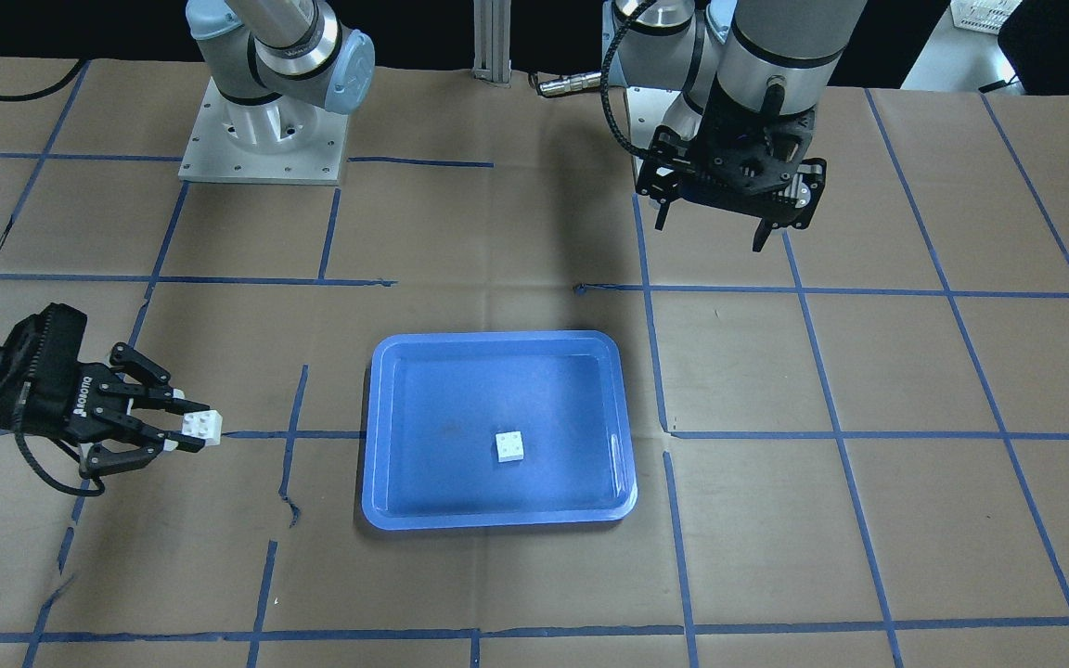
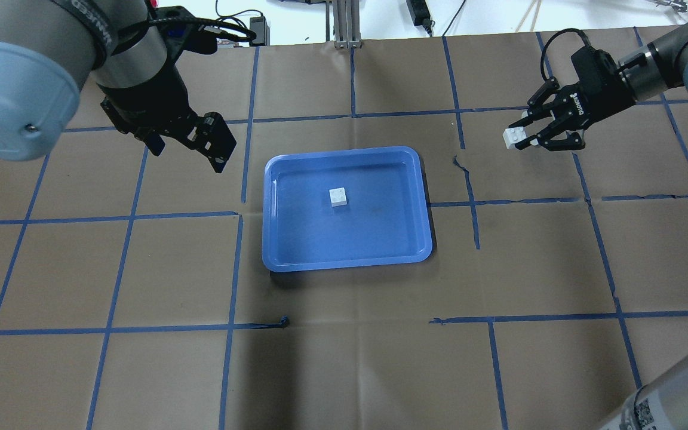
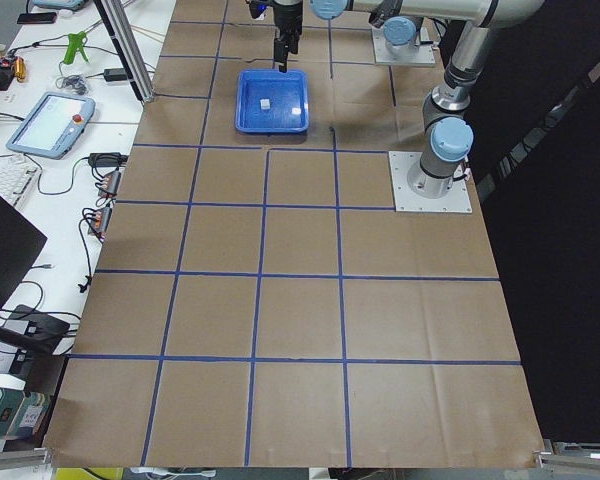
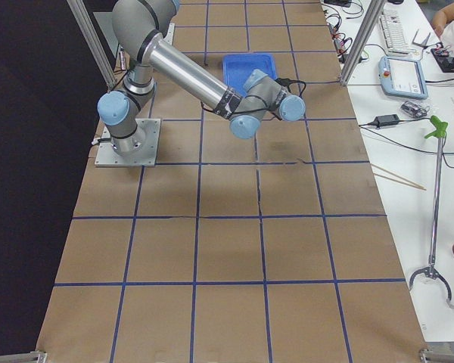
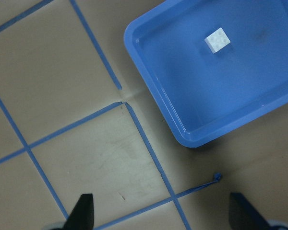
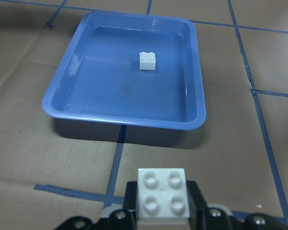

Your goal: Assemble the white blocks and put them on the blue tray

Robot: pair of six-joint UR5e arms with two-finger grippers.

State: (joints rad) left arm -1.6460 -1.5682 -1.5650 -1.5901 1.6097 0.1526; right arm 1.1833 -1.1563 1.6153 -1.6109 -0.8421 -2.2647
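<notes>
The blue tray (image 1: 497, 427) (image 2: 347, 209) lies mid-table. One white block (image 1: 510, 446) (image 2: 338, 196) (image 5: 217, 40) (image 6: 147, 60) sits studs up inside it. My right gripper (image 1: 196, 429) (image 2: 520, 138) is shut on the second white block (image 1: 203, 426) (image 2: 514, 137) (image 6: 162, 196), held studs up above the paper well off to the tray's side. My left gripper (image 1: 711, 237) (image 2: 186, 152) is open and empty, pointing down above the table on the tray's other side; its fingertips (image 5: 84, 211) show at the bottom of the left wrist view.
Brown paper with blue tape lines covers the table (image 2: 344, 334). The arm bases (image 1: 261, 139) stand at the robot's edge. A metal post (image 1: 490, 42) rises between them. The tray also shows small in the side views (image 3: 272, 102) (image 4: 250, 66).
</notes>
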